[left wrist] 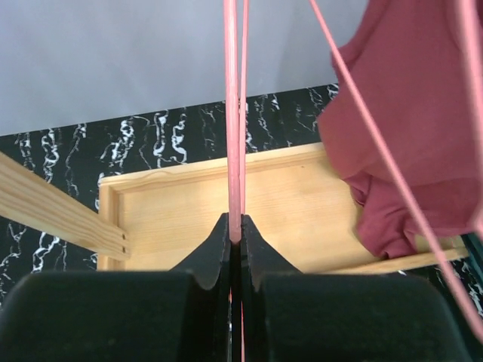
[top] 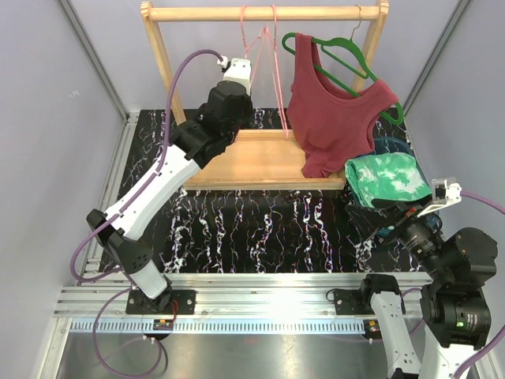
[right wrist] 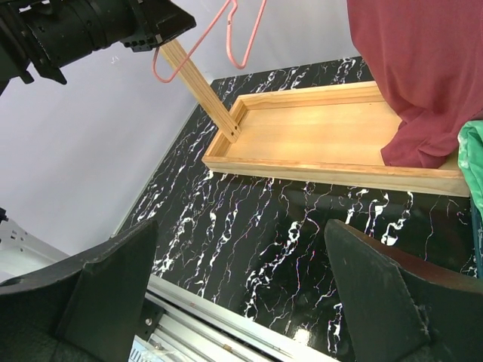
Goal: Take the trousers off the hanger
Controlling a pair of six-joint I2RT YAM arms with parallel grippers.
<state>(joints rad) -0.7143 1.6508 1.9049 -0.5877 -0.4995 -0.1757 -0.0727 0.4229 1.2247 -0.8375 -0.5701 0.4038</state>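
Note:
An empty pink wire hanger [top: 274, 71] hangs from the wooden rail [top: 197, 13]. My left gripper [top: 249, 57] is shut on a pink wire of this hanger [left wrist: 232, 113], the jaws pinched together round it [left wrist: 235, 228]. The green-and-white tie-dye trousers [top: 388, 178] lie folded at the table's right side, off the hanger, and their edge shows in the right wrist view [right wrist: 474, 162]. A dark blue basket [top: 392, 145] peeks out behind them. My right gripper [top: 384, 219] is open and empty just in front of the tie-dye pair, over the black marbled table [right wrist: 241, 290].
A dark red tank top [top: 335, 110] hangs on a green hanger [top: 347, 54] at the rail's right end. The rack's wooden base tray [top: 252, 162] sits below. Grey walls close in on both sides. The aluminium frame rail [top: 260, 288] runs along the near edge.

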